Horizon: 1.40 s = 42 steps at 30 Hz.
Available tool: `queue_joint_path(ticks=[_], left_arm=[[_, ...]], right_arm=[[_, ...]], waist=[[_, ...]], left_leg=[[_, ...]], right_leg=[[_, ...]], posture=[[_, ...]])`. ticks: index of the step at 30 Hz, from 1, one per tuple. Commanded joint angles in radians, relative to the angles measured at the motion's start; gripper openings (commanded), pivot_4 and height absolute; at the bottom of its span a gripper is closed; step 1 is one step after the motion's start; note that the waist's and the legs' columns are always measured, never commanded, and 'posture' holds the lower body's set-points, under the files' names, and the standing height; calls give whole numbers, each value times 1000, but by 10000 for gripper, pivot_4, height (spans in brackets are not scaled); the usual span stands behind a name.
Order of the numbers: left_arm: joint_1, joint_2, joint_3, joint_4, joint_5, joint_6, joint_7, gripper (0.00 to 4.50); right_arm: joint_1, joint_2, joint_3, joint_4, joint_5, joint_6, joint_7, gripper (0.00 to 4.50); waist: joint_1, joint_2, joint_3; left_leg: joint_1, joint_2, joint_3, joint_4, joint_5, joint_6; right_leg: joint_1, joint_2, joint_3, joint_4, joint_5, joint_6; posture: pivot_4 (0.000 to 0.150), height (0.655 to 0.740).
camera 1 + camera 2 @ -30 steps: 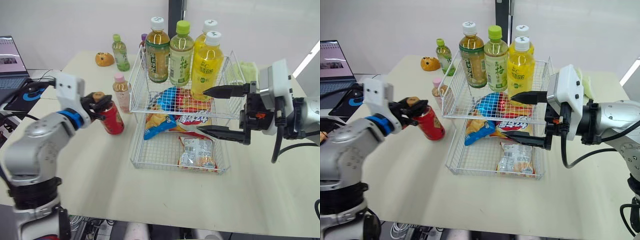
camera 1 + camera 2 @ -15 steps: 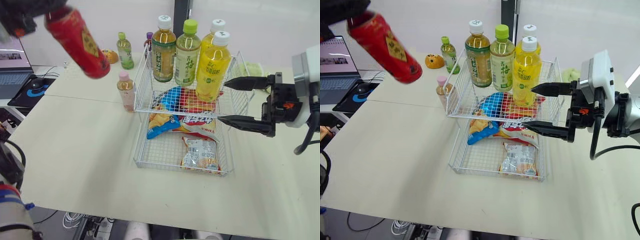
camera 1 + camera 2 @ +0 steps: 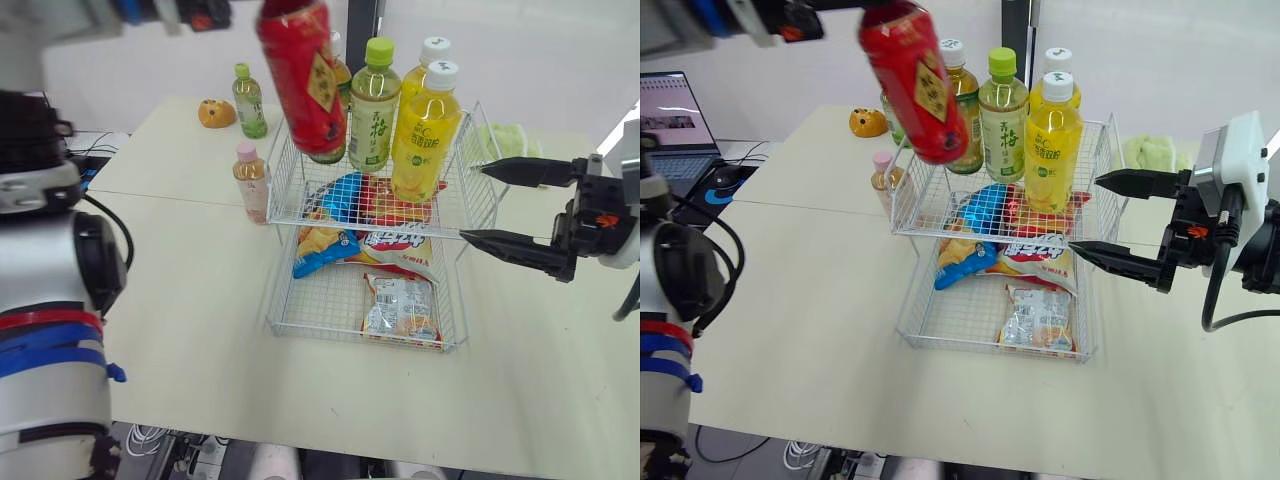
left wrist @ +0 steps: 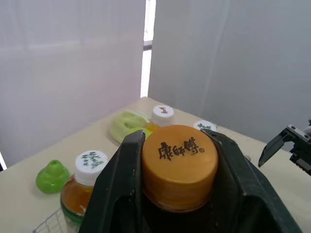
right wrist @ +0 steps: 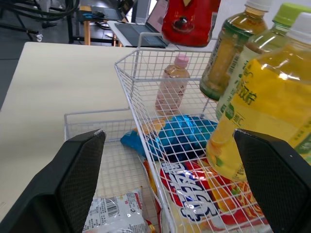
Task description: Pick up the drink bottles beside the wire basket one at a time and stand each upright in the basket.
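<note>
My left gripper (image 4: 180,148) is shut on the orange cap of a red drink bottle (image 3: 303,75). The bottle hangs slightly tilted, high above the left side of the white wire basket (image 3: 285,215). On the basket's upper tier stand a green tea bottle (image 3: 371,105), two yellow bottles (image 3: 425,130) and an amber bottle (image 3: 962,110), which is partly hidden behind the red one. A small pink-capped bottle (image 3: 250,180) and a small green bottle (image 3: 247,100) stand on the table left of the basket. My right gripper (image 3: 1087,213) is open, level with the basket's right side.
Snack bags (image 3: 400,305) lie in the basket's lower tier and under the upper one. An orange toy (image 3: 213,113) sits at the table's far left, with a laptop (image 3: 670,110) beyond the left edge. A green cloth (image 3: 1150,152) lies behind the right gripper.
My left gripper has lifted the red bottle from the table left of the basket and carried it rightward to above the upper tier. The right gripper drew back to the right.
</note>
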Motion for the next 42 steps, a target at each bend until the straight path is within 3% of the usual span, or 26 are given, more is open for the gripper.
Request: queue_joint_path(ticks=[1, 9, 21, 26, 31, 38, 42], left_arm=[[3, -71, -30, -21, 51, -96, -24, 13740], [55, -187, -81, 3, 136, -190, -44, 13740], [63, -233, -96, 76, 228, -289, -127, 13740], [57, -248, -72, 69, 212, -269, -143, 29301], [24, -196, -16, 30, 166, -215, -187, 44860], [-4, -22, 141, -54, 57, -86, -208, 44860], [46, 79, 169, -95, 85, -109, -178, 44860]], right_arm=[[12, -22, -66, -28, 18, -2, -26, 45000], [34, -34, -91, -41, 38, 2, -49, 45000], [46, -46, -98, -46, 55, -6, -65, 45000], [46, -47, -98, -50, 58, -7, -71, 45000], [46, -49, -102, -59, 68, -3, -82, 45000], [39, -54, -97, -71, 99, -5, -96, 45000], [27, -45, -70, -80, 116, -15, -96, 45000]], waist=[[1, 0, 0], [-4, 2, 1], [-1, 2, 1], [-1, 2, 1], [-3, 2, 1], [-18, 3, 1], [-20, 3, 1]], left_leg=[[0, 0, 0, 0, 0, 0], [0, 0, 0, 0, 0, 0], [0, 0, 0, 0, 0, 0], [0, 0, 0, 0, 0, 0], [0, 0, 0, 0, 0, 0], [0, 0, 0, 0, 0, 0], [1, 0, -1, 1, 0, 0]], right_leg=[[0, 0, 0, 0, 0, 0], [0, 0, 1, 0, 0, 0], [0, 0, 0, 0, 0, 0], [0, 0, 0, 0, 0, 0], [0, 1, 0, 0, 0, 0], [0, 1, 0, 0, 0, 0], [1, 1, 0, 1, 0, 0]], posture=[[1500, 7155], [1500, 7155], [1500, 7155], [1500, 7155], [1500, 7155], [1500, 7155], [1500, 7155]])
